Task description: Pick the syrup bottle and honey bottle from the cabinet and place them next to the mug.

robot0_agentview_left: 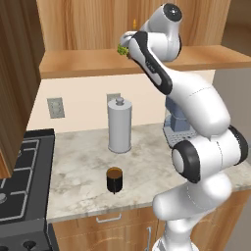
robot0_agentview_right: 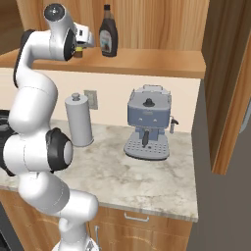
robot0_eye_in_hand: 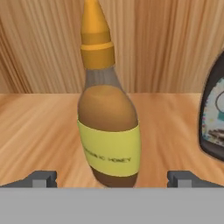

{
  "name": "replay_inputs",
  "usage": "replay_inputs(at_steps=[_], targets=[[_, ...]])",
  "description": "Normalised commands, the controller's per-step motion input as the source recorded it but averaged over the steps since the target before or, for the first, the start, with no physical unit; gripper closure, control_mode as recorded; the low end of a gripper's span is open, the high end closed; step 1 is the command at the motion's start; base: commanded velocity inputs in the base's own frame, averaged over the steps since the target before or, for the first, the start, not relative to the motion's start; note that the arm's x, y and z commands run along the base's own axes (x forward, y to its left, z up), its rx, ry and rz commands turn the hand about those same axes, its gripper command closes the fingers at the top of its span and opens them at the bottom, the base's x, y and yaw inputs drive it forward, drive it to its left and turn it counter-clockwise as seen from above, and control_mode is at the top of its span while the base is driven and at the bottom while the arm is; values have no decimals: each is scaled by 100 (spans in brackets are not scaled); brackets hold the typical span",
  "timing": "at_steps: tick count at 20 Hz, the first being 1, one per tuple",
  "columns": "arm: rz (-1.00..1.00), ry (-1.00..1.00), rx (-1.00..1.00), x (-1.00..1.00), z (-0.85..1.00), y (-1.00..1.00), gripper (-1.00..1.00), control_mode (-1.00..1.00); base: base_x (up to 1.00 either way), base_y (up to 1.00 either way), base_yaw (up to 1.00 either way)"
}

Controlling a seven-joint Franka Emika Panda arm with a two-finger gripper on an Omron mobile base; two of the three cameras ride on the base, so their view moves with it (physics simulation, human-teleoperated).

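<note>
The honey bottle [robot0_eye_in_hand: 109,131], slim amber with a yellow label and pointed yellow cap, stands upright on the cabinet shelf [robot0_eye_in_hand: 39,127]. My gripper [robot0_eye_in_hand: 112,178] is open, with a fingertip low on each side of the bottle and a gap to it on both. From the right base view the hand [robot0_agentview_right: 81,45] reaches in at shelf height and hides most of the honey bottle [robot0_agentview_right: 78,52]. The dark syrup bottle [robot0_agentview_right: 108,34] stands just right of it on the shelf [robot0_agentview_right: 147,61]. The black mug [robot0_agentview_left: 114,179] sits on the counter below, near the front edge.
A tall grey canister [robot0_agentview_left: 119,126] stands behind the mug against the wall. A blue-grey coffee machine [robot0_agentview_right: 147,125] sits to the right on the counter. A stove [robot0_agentview_left: 19,181] lies at the left. An open cabinet door [robot0_agentview_right: 225,73] hangs at the right.
</note>
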Motion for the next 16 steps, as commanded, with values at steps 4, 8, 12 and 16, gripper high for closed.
replay_inputs(at_steps=[4, 8, 12, 16], targets=[[0, 0, 0, 18, 0, 4, -100, -100, 0, 0, 0], [0, 0, 0, 10, 0, 7, -100, -100, 0, 0, 0], [0, 0, 0, 6, 0, 4, -100, -100, 0, 0, 0], [0, 0, 0, 7, 0, 2, -100, -100, 0, 0, 0]])
